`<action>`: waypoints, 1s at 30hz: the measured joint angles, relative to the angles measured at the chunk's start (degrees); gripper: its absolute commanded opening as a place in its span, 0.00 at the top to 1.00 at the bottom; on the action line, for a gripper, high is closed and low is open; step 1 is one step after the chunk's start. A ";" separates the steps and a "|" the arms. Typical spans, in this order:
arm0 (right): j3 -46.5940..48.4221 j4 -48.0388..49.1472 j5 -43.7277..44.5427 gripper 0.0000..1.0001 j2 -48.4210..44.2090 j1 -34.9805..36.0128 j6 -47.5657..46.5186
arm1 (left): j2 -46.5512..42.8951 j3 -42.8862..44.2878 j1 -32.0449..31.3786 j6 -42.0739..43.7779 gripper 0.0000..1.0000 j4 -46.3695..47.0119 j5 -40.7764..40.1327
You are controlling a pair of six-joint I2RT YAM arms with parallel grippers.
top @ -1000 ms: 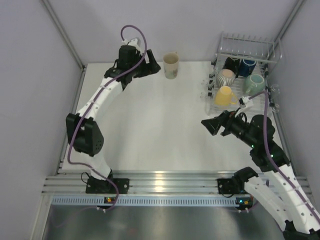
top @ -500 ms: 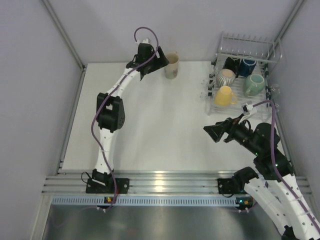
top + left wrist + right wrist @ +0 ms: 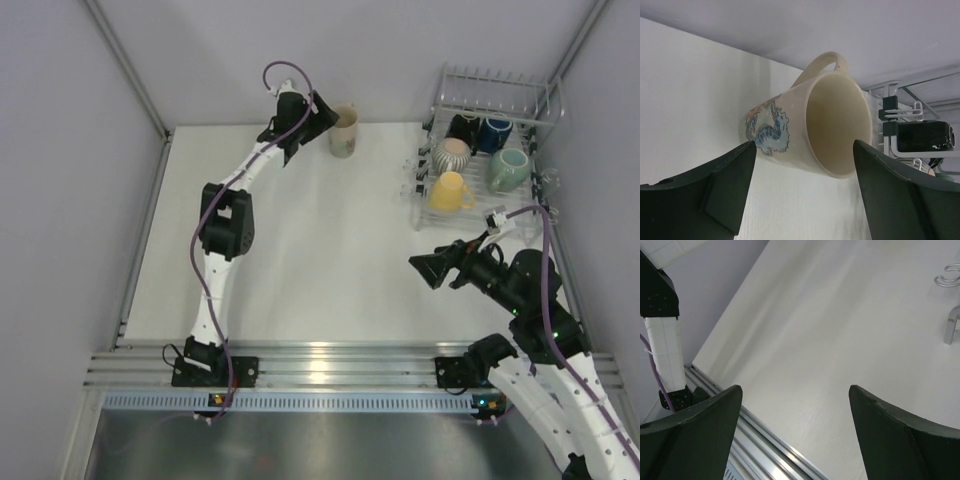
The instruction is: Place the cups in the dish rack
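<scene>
- Cream cup (image 3: 343, 130) stands upright on the table (image 3: 300, 250), well to the left of the dish rack (image 3: 497, 76) and about level with the rack's far end. It is the one cup outside the rack.
- Up close in the left wrist view, its open mouth faces the camera, the handle arcs off behind the rim, and a blue and orange mark shows on its wall.
- Left gripper (image 3: 322, 126) is right at that cup, on the side away from the rack. Its jaws are spread wide with one finger on each flank of the cup, and there is no squeeze on it. Whether either finger touches the wall cannot be told.
- Over in the rack, five cups lie among the tines. The black cup (image 3: 463, 128) and dark blue cup (image 3: 495, 133) are at the far end. The grey ribbed cup (image 3: 453, 154) and teal-green cup (image 3: 508, 168) are in the middle. The yellow cup (image 3: 450, 190) is nearest the front.
- Right gripper (image 3: 420, 270) hovers over bare table just in front of the rack's near end, pointing away to the left. Its jaws are wide apart with nothing between them.
</scene>
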 measured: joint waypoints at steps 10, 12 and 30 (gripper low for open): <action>0.00 -1.42 0.52 0.12 1.79 0.00 -0.85 | 2.86 0.00 -0.02 -1.51 0.34 1.73 0.31; 0.00 -2.10 0.72 0.12 1.88 0.00 -0.94 | 2.86 0.00 -0.07 -1.14 0.42 2.25 0.66; 0.00 -4.63 1.79 0.11 1.70 0.00 -1.29 | -0.66 -5.49 1.01 6.40 1.00 3.76 3.13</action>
